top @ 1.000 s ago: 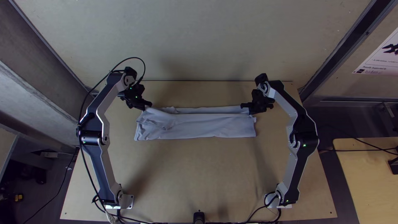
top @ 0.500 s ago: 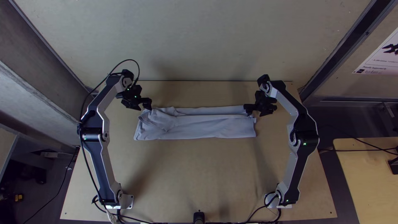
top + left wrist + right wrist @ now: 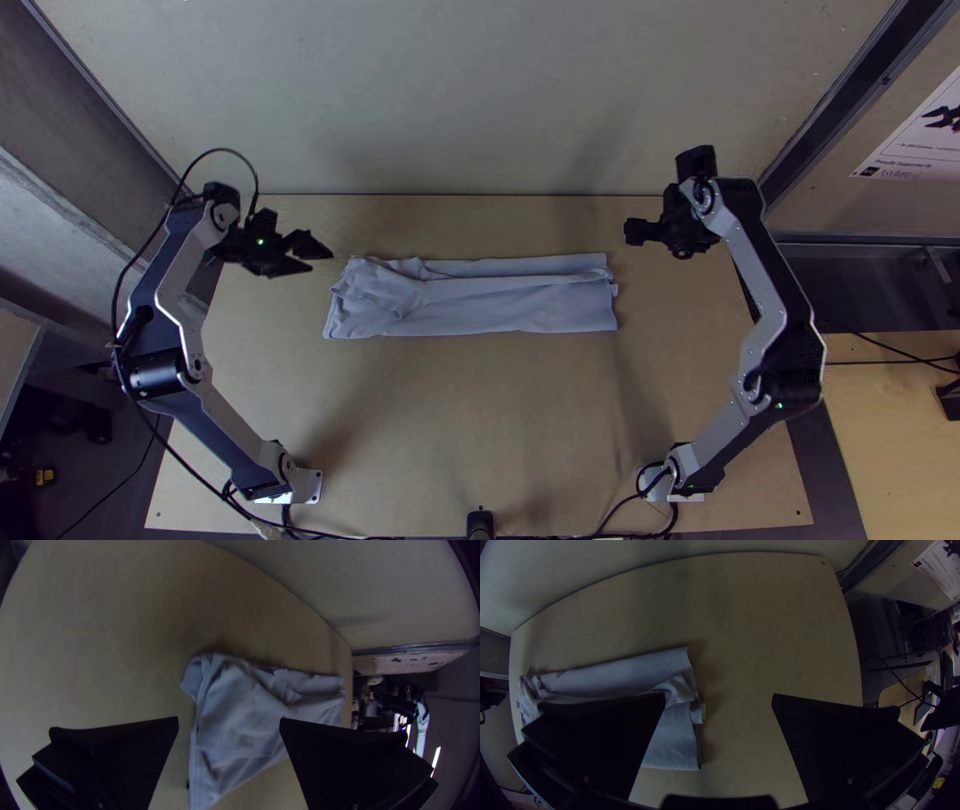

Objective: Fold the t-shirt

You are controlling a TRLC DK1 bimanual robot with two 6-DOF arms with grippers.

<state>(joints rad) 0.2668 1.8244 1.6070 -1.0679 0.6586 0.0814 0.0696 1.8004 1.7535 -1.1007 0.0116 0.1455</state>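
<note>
Presently, left pincer (image 3: 320,256) and right pincer (image 3: 636,232) stand wide, empty; regripping only the top layer of the strip-folded t-shirt (image 3: 500,302) near the bench's (image 3: 470,410) far edge could unfold it.

The top view looks steeply down from high over the near edge of the surface (image 3: 480,420), both wrist views look from closer in, and all share the shirt (image 3: 500,305) and wall (image 3: 450,90).
</note>
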